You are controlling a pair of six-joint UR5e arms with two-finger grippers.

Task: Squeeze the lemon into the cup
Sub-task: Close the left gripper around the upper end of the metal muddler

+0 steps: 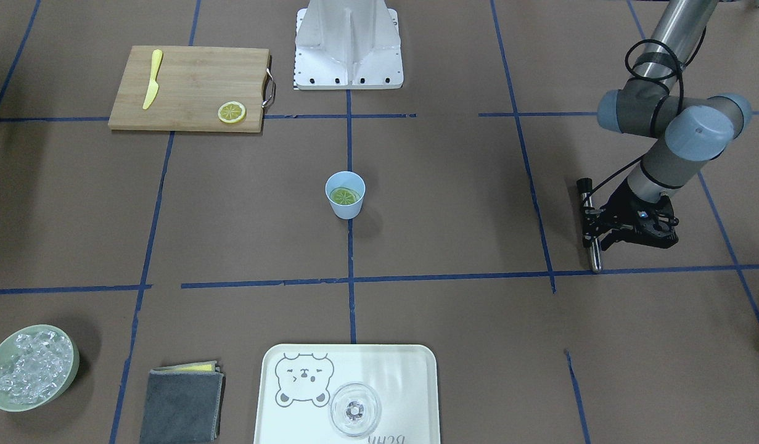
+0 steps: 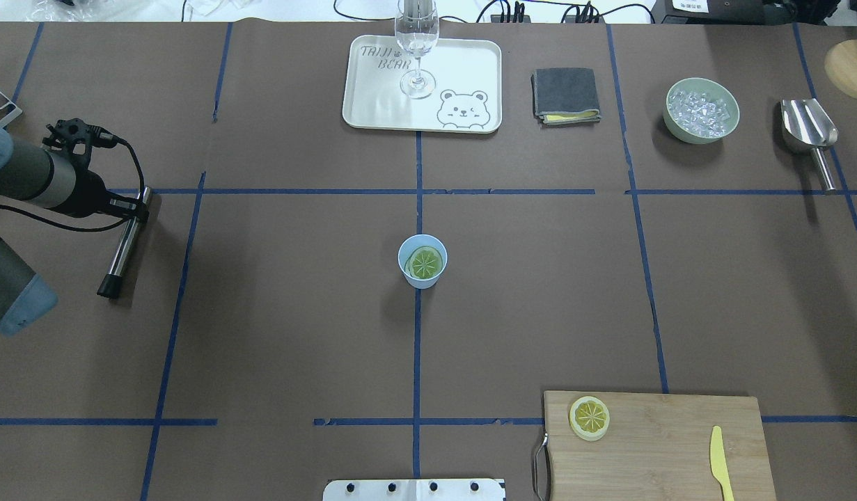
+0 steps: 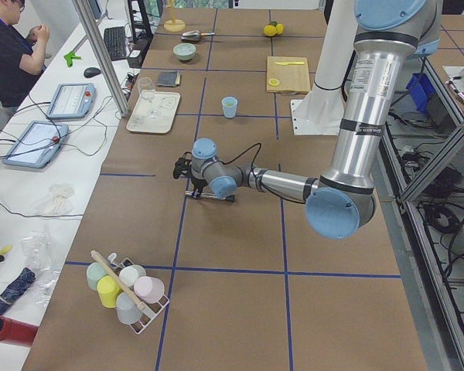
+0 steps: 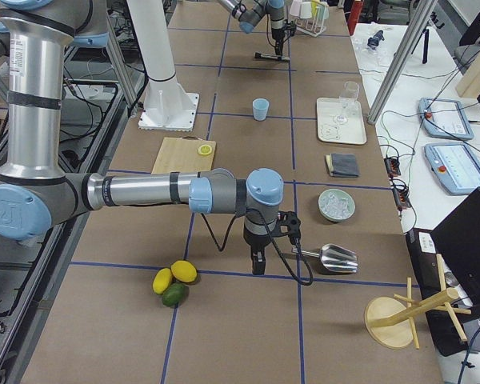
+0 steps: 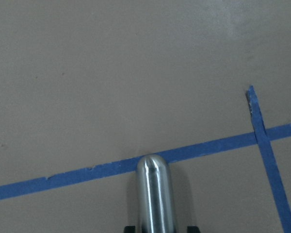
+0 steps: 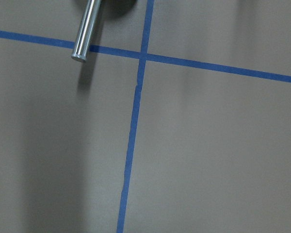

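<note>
The light-blue cup [image 1: 346,211] stands upright at the table's middle, and it also shows in the overhead view [image 2: 420,281]. A lime slice [image 1: 344,196] lies inside it, face up [image 2: 426,262]. A lemon slice [image 1: 232,112] lies on the wooden cutting board [image 2: 665,445]. My left gripper [image 1: 604,234] is far from the cup, low over the table, and closing on a metal rod [image 2: 125,243] with a black end. The rod's rounded tip shows in the left wrist view [image 5: 155,194]. My right gripper [image 4: 258,262] points down by a steel scoop [image 4: 336,258]; I cannot tell whether it is open or shut.
A yellow plastic knife [image 1: 152,79] lies on the board. A bear tray [image 2: 379,104] holds a clear glass [image 2: 416,49]. A grey cloth [image 2: 564,94], a green bowl of ice [image 2: 702,110], whole lemons and a lime [image 4: 174,282] and a cup rack [image 3: 127,287] sit at the edges.
</note>
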